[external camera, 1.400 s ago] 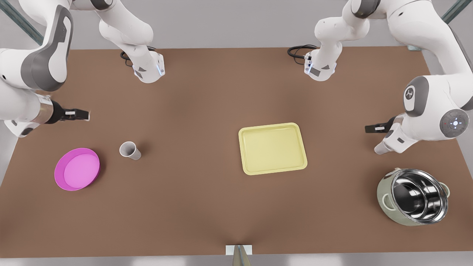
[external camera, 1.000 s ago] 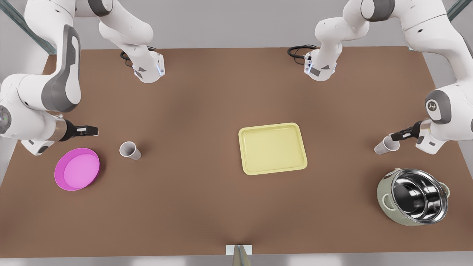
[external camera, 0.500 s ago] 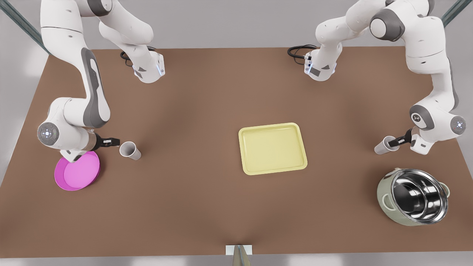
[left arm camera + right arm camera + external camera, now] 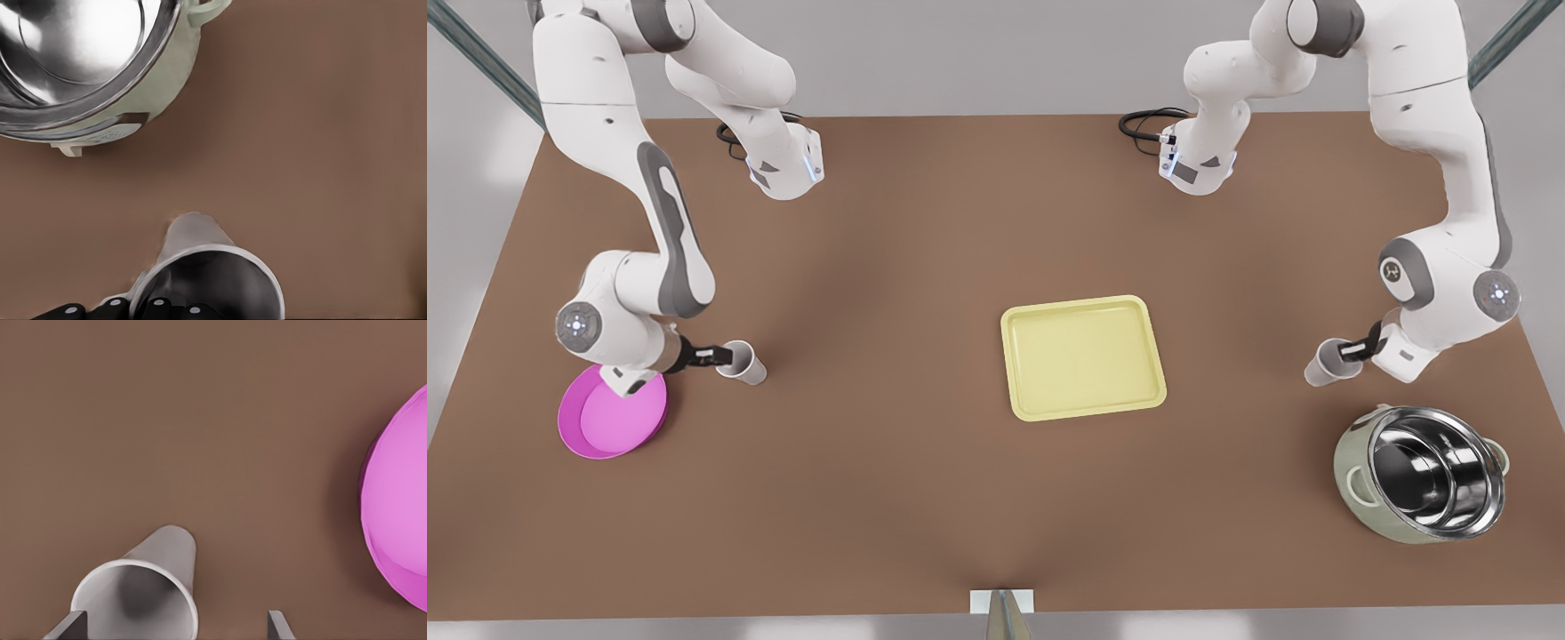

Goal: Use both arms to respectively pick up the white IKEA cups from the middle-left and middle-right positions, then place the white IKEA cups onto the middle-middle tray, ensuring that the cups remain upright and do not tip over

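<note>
One white cup [image 4: 745,364] stands upright on the table at the front view's left. My right gripper [image 4: 716,357] is level with its rim, open. In the right wrist view that cup [image 4: 143,587] sits between the spread fingers [image 4: 70,627], close to one of them. At the front view's right, my left gripper [image 4: 1354,350] is shut on the rim of the other white cup [image 4: 1320,364]. The left wrist view shows its dark fingers [image 4: 110,308] pinching that cup's [image 4: 200,267] wall. The pale yellow tray [image 4: 1080,303] lies between the two arms with nothing on it.
A round magenta dish [image 4: 609,413] lies just beside the right arm's wrist, also seen as the magenta dish [image 4: 400,513] near the cup. A big shiny steel pot [image 4: 1423,476] stands near the left gripper; the pot [image 4: 87,60] is close to the held cup.
Both arms came down to their cups. The left gripper took hold of its cup and shifted it toward the tray. The right gripper slid up around the other cup.
</note>
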Robot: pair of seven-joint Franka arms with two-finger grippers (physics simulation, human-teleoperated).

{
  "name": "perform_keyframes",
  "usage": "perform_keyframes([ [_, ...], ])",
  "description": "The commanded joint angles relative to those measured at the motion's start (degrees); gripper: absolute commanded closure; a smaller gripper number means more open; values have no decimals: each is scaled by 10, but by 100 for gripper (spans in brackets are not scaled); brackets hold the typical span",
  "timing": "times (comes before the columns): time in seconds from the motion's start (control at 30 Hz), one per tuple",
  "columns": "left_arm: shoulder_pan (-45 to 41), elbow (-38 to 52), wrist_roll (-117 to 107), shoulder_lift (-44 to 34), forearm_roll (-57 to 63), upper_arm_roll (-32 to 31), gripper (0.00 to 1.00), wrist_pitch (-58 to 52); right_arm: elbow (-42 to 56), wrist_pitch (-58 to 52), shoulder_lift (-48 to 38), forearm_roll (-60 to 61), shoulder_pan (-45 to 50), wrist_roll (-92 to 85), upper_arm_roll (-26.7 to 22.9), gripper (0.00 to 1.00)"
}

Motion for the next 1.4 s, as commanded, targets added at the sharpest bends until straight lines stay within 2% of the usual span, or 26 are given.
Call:
perform_keyframes([
  [0.0,-54,4,-95,-7,-5,-6,79,-41,-9,39,4,1,-1,-3,1,0],
  [0.03,-55,8,-93,0,-4,-65,79,-36,-21,49,0,1,-2,-4,0,0],
  [0.13,-56,17,-109,21,-26,-175,79,-35,-54,82,-8,1,-3,-9,0,0],
  [0.23,-56,17,-226,51,-42,-241,79,29,-67,105,-2,1,-4,-10,0,0],
  [0.5,-53,-8,-228,86,-39,-246,79,107,-64,130,38,0,-14,-18,1,0],
  [0.57,-55,-26,-228,86,-39,-246,79,130,-63,130,41,0,-14,-29,1,31],
  [0.6,-56,-26,-228,86,-39,-247,78,130,-62,130,44,-1,-14,-31,1,42],
  [0.63,-57,-26,-228,87,-39,-247,73,130,-62,130,45,-1,-13,-31,1,43],
  [0.67,-57,-26,-228,86,-37,-247,35,130,-62,130,46,-2,-13,-31,1,49],
  [0.7,-57,-26,-229,86,-37,-247,11,130,-60,129,45,-1,-11,-31,1,61],
  [0.73,-57,-26,-228,86,-37,-247,0,135,-58,129,45,-1,-9,-31,1,74],
  [0.77,-56,-26,-229,86,-37,-247,0,134,-57,127,43,-1,-4,-28,2,79],
  [0.83,-56,-26,-239,83,-37,-247,0,133,-54,123,40,-1,4,-20,2,79],
  [0.9,-52,-26,-242,69,-37,-255,0,119,-41,120,40,0,10,-18,20,79],
  [0.93,-52,-26,-254,63,-37,-255,0,114,-36,116,33,19,10,-21,47,79],
  [1.0,-50,-25,-287,26,-37,-267,0,68,-6,106,32,21,10,3,103,79],
  [1.07,-43,-18,-287,-18,-36,-266,0,7,21,106,40,21,68,91,116,79],
  [1.13,7,168,-272,-18,60,-264,0,-291,53,112,52,21,148,222,116,79],
  [1.17,39,229,-219,-19,82,-263,0,-384,82,111,69,15,193,308,115,79],
  [1.23,67,287,-174,-22,119,-263,0,-459,113,112,86,10,242,393,111,79],
  [1.27,53,245,-149,-69,117,-218,0,-428,147,109,107,-6,268,446,110,79],
  [1.3,-8,224,-134,-88,102,-151,0,-422,175,104,124,-24,292,497,110,79],
  [1.37,1,254,-133,-60,94,-151,0,-439,235,93,166,-23,320,578,113,79],
])
